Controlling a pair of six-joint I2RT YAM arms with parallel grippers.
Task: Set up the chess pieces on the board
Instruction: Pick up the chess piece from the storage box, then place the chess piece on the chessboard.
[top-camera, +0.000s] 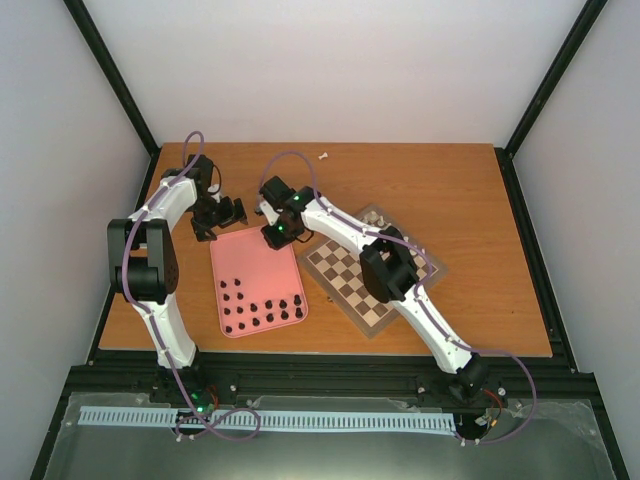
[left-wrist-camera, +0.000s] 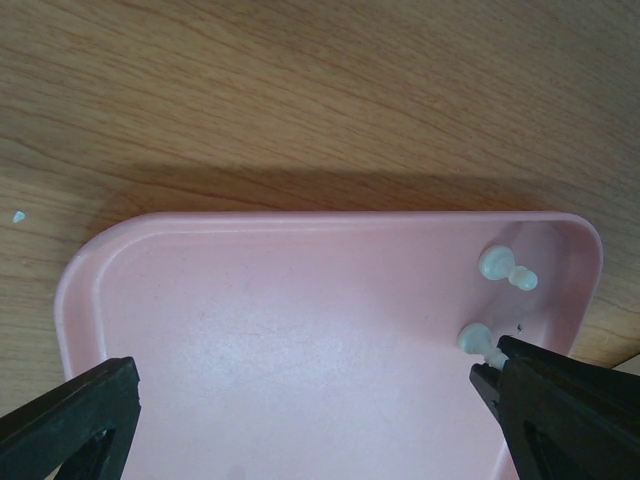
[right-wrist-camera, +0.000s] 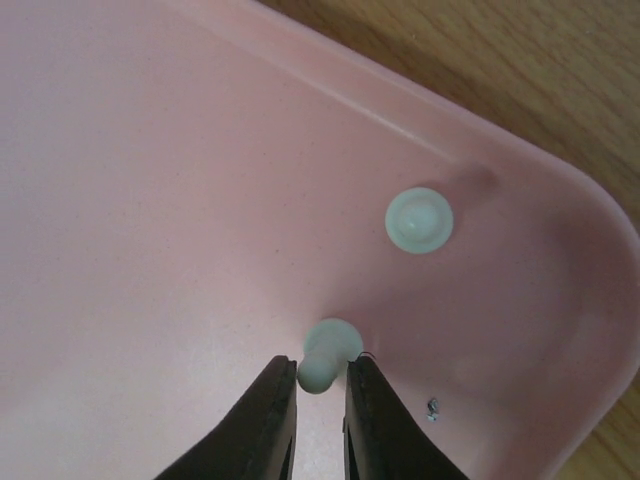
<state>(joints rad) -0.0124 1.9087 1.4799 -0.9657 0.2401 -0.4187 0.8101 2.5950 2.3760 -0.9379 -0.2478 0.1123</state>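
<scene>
Chess pieces (top-camera: 262, 310), tiny, black: grouped at near end of pink rounded-corner plastic tray (top-camera: 250, 265) on wooden tabletop (top-camera: 480, 200). Cream-white pawn (right-wrist-camera: 330, 345) standing upright in tray's far right corner, head pinched between narrowed fingers of right claw (right-wrist-camera: 321, 375). Second cream-white pawn (right-wrist-camera: 419, 220) standing just beside it, apart. Left claw (left-wrist-camera: 315, 400) held wide over tray's far end. Checkered wooden board (top-camera: 345, 275) set just right of tray, partly covered by right arm.

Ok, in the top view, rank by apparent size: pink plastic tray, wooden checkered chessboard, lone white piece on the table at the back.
1. Pink plastic tray and wooden checkered chessboard: look about alike, and the right arm covers part of the board, so I won't rank them.
2. Lone white piece: by far the smallest.
</scene>
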